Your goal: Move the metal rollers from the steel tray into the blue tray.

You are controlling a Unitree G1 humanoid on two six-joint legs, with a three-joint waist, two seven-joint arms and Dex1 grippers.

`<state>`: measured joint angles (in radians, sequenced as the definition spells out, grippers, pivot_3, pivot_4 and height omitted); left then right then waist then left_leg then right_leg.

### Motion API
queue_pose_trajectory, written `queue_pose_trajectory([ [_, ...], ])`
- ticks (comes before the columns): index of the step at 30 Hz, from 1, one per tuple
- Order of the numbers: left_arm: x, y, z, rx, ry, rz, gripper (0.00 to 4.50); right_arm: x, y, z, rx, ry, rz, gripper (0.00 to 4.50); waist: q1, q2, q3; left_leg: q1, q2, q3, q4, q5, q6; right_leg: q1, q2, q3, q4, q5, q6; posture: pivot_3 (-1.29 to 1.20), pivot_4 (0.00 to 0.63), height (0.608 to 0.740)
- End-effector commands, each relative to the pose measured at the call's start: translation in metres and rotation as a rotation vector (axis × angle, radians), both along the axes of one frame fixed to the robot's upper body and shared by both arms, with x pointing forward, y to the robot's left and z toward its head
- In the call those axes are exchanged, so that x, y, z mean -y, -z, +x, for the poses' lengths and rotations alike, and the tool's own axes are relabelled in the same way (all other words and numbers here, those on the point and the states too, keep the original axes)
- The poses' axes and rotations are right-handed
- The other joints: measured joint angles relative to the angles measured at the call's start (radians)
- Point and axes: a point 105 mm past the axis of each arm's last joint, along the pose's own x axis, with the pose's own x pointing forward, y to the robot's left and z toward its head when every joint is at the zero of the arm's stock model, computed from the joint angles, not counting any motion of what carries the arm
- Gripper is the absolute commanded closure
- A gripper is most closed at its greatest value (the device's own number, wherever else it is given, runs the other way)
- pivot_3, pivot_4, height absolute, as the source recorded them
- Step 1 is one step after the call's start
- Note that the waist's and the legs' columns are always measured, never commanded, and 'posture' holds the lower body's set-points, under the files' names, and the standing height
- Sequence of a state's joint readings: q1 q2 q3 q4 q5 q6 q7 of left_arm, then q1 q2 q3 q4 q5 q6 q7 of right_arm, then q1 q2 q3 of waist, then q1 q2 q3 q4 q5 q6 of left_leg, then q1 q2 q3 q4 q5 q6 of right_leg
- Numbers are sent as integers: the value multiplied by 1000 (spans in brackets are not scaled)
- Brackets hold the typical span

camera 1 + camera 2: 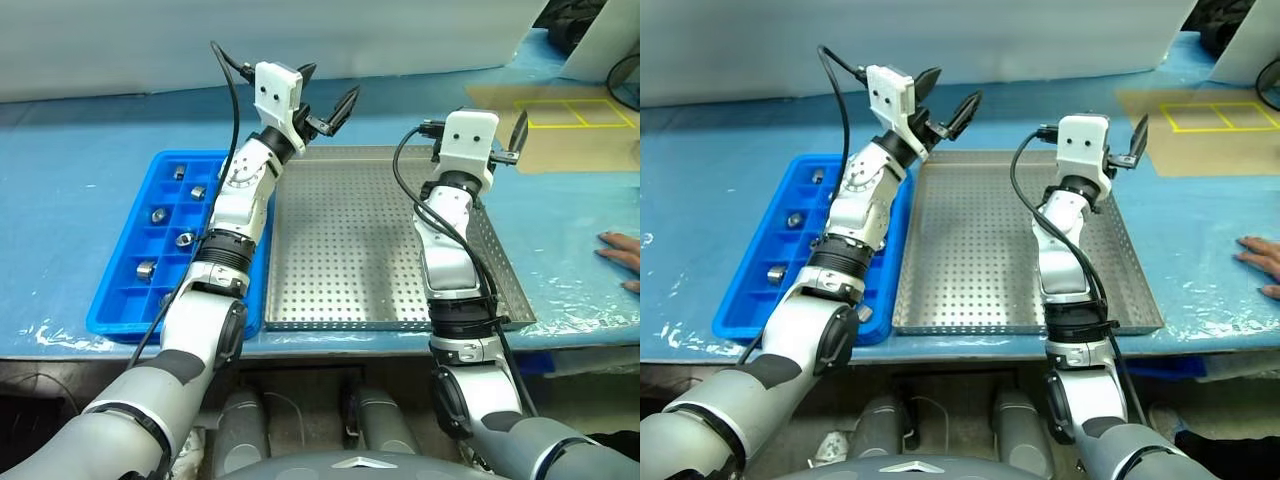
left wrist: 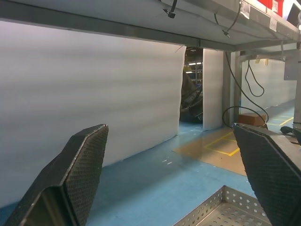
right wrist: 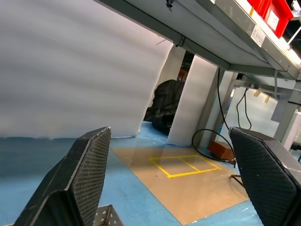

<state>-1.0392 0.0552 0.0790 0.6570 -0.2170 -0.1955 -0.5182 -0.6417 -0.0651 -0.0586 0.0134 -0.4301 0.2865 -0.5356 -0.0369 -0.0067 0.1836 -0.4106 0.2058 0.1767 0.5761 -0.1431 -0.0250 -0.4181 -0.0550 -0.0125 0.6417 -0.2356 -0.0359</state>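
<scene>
The left forearm crosses the blue tray (image 1: 118,300) at the left of the head views and hides its right-hand compartments, so the count there cannot be told. At least six metal rollers (image 1: 186,239) show in the visible compartments, one per cell. The right forearm covers part of the right side of the steel tray (image 1: 345,250) in the middle of the frame; the perforated floor that shows carries no roller. A person's hand (image 1: 622,255) lies on the blue table cover (image 1: 70,190) at the right edge, cut off by the frame.

The left gripper (image 1: 328,98) stands with its fingers spread wide and holds nothing, raised above the steel tray's far left corner. The right gripper (image 1: 1132,140) is also spread wide and empty, lifted over the tray's far right corner. Both forearms rise steeply from the bottom of the frame, wrists tipped upward toward the white wall (image 2: 84,80).
</scene>
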Motion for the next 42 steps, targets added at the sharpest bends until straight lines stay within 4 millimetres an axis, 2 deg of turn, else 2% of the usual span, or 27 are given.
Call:
queue_pose_trajectory([
  [1,4,-14,-5,60,11,-25,0,-4,-11,-10,47,-1,-25,359,-3,0,0,0,0,0,0,0,1,0,0,0,0,0,0,-463,150,740],
  [11,3,-11,-5,57,2,-37,0,-2,-14,-9,40,2,-45,359,-6,0,0,0,0,0,1,-2,3,0,0,1,0,0,0,-447,150,740],
  [19,-13,-13,-2,71,-76,-45,0,-9,-12,-6,35,-25,-38,359,-5,0,0,0,0,1,1,-2,3,0,0,1,0,0,0,-411,150,740],
  [25,-15,-13,2,62,-103,-54,0,-16,-22,4,51,-57,-52,359,-4,0,0,0,0,1,2,-2,3,0,0,1,0,0,0,-377,150,740],
  [33,-27,-11,2,69,-154,-43,0,-18,-22,11,42,-73,-52,359,2,0,0,0,0,1,1,-2,3,0,0,1,0,0,0,-314,150,740],
  [42,-41,-11,1,86,-235,-17,0,-36,-17,19,29,-147,-51,359,14,0,0,0,0,0,1,-2,3,0,0,1,0,0,0,-254,150,740],
])
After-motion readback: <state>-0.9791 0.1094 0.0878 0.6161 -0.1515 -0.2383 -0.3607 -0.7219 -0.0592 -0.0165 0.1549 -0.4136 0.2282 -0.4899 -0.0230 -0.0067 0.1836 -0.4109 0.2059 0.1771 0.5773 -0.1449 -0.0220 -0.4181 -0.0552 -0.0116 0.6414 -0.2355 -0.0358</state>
